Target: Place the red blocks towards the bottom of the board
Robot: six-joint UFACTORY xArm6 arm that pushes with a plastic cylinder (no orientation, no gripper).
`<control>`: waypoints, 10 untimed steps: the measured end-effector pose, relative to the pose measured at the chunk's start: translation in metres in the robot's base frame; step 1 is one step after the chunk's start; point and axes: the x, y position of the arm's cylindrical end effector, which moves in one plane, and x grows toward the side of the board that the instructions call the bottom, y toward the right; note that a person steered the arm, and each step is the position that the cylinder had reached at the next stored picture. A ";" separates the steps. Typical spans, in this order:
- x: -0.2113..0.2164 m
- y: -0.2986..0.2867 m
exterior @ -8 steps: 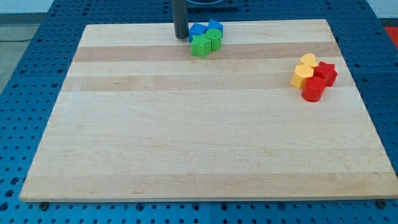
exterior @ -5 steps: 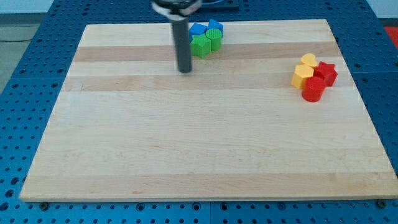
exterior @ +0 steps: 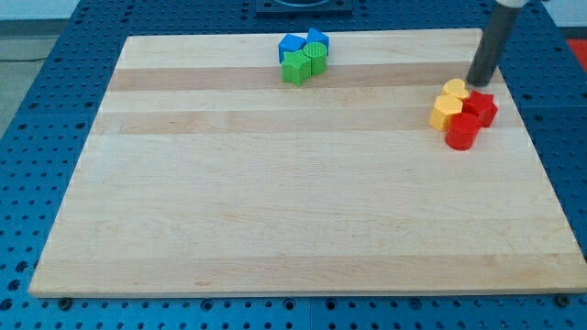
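Observation:
Two red blocks sit at the view's right of the wooden board (exterior: 293, 192): a red star-shaped block (exterior: 481, 108) and a red cylinder-like block (exterior: 461, 132) just below and left of it. Two yellow blocks touch them on the left, one upper (exterior: 455, 90) and one lower (exterior: 446, 112). My tip (exterior: 478, 84) stands just above the red star block, to the right of the upper yellow block, very close to both.
A cluster of two blue blocks (exterior: 304, 42) and two green blocks (exterior: 303, 64) sits at the top middle of the board. A blue perforated table (exterior: 37, 110) surrounds the board.
My tip moved from beside the blue and green cluster at the top, down a little, then far right to just above the red star block. No block has moved.

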 end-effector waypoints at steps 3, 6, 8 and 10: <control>0.072 -0.019; 0.154 -0.041; 0.188 -0.051; 0.182 -0.050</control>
